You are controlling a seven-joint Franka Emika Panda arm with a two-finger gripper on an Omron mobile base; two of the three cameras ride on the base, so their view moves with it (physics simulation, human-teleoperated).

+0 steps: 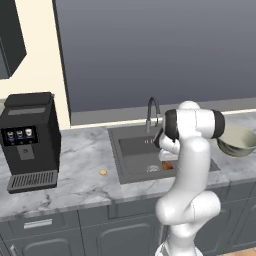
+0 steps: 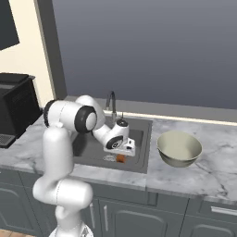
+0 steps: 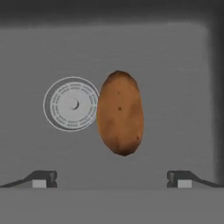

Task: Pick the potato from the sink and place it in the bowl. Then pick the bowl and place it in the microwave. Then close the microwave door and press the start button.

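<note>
1. Down on the floor of the sink [image 3: 175, 65] lies the potato [image 3: 120, 113]. It is a small orange-brown oval, and it rests flat on the dark grey bottom.
2. Right beside the potato is the round metal drain [image 3: 71, 104]. The two look like they just touch at the edge, but I cannot tell for sure.
3. Above the potato hangs the gripper [image 3: 111, 179]. Its two dark fingertips [image 3: 41, 179] stand wide apart, one on each side of the potato. Nothing is between them yet, so the potato is not held.
4. I think the pincer is spread wide so the potato can fit in the gap when the hand comes lower. The potato's narrow way lies across that gap, which should make it easy to pinch.
5. From the base, the hand reaches down into the basin, close over the potato [image 2: 121, 158]. The curved faucet [image 2: 111, 102] stands at the back of the sink, behind the potato, and out of the hand's way.
6. Off to one side of the sink, on the marble counter [image 2: 213, 176], sits the bowl [image 2: 179, 148]. It stands upright with its mouth up, ready for the potato to drop in.
7. On the other side of the sink lies a tiny pale-yellow bit [image 1: 103, 172] on the counter, and further along stands a black coffee machine [image 1: 30, 140].
8. So the job looks like it is only starting. The first step, grabbing the potato, is not yet done.
</note>
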